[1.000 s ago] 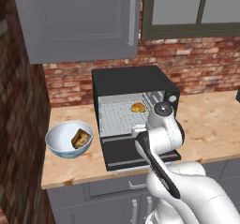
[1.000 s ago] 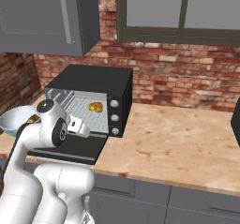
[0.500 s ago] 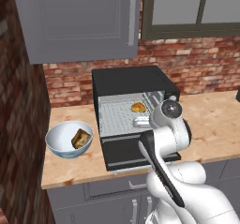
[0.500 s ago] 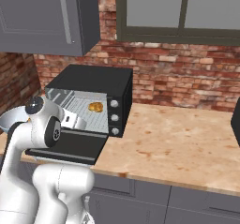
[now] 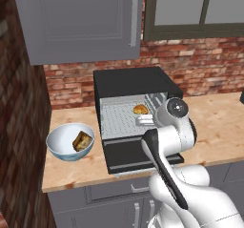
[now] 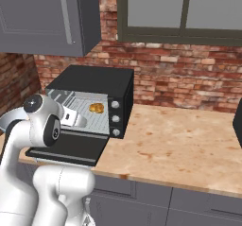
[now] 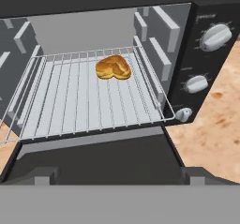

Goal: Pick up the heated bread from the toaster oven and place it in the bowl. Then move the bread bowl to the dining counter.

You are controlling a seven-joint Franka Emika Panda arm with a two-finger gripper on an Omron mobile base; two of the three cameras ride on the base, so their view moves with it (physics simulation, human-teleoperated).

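Note:
The black toaster oven (image 5: 131, 81) stands open on the counter, its glass door (image 7: 98, 157) dropped flat. The heated bread (image 7: 113, 67), a small golden bun, lies at the back right of the wire rack (image 7: 84, 101); it also shows as the bread (image 5: 140, 109) and the bread (image 6: 96, 108). My gripper (image 7: 117, 176) hovers over the door in front of the rack, open, with nothing between its fingers. From the sides it is the gripper (image 5: 144, 120) and the gripper (image 6: 75, 118), short of the bread. The pale-blue bowl (image 5: 59, 143) sits left of the oven. The dining counter is out of view.
A darker brown chunk (image 5: 82, 140) lies in the bowl. The wood counter (image 6: 179, 140) runs on to the right of the oven, with a dark object (image 6: 237, 123) at its far end. A brick wall stands behind and on the left, grey cabinets (image 5: 81, 22) overhead.
The arm has shifted a little and the hand now faces the oven mouth more squarely. Bread, bowl and oven door have not moved.

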